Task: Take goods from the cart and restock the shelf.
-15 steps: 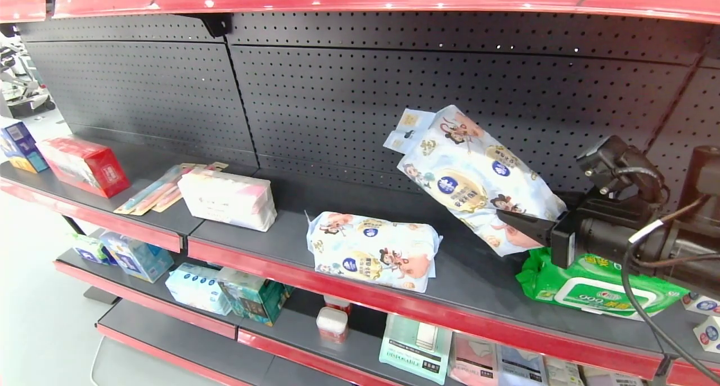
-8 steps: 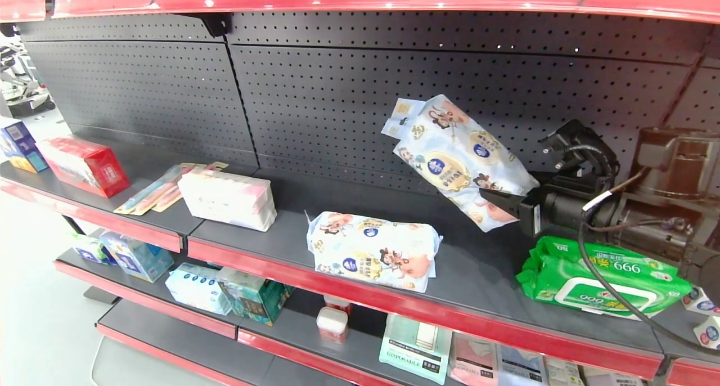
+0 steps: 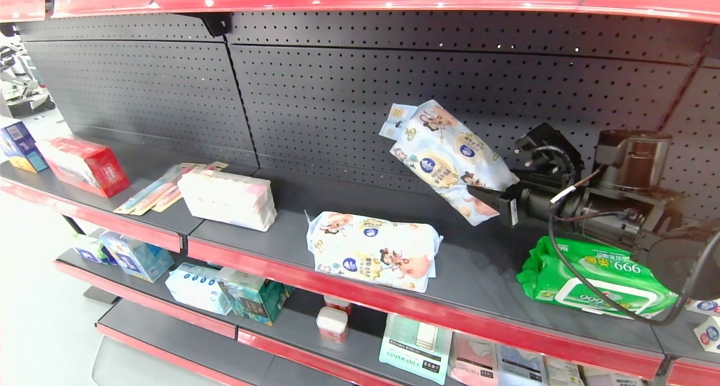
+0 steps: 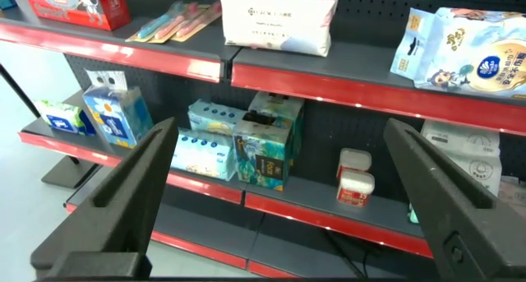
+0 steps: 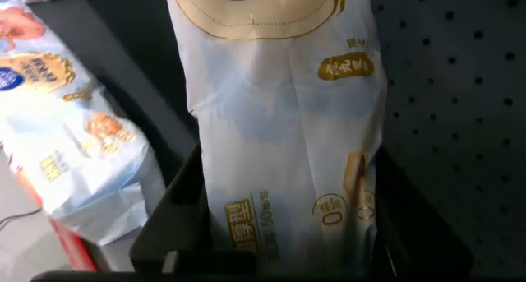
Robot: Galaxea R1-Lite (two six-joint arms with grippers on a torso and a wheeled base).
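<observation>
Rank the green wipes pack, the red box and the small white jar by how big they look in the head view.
Largest: green wipes pack
Then: red box
Smallest: small white jar

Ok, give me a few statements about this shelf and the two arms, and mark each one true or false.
1. The right end effector grips a cartoon-printed pack. True.
2. That pack lies flat on the shelf. False: it hangs tilted in the air above the board.
3. The left end effector is shut on a box. False: it is open and empty.
4. A matching pack lies on the shelf between a white pack and a green wipes pack. True.
</observation>
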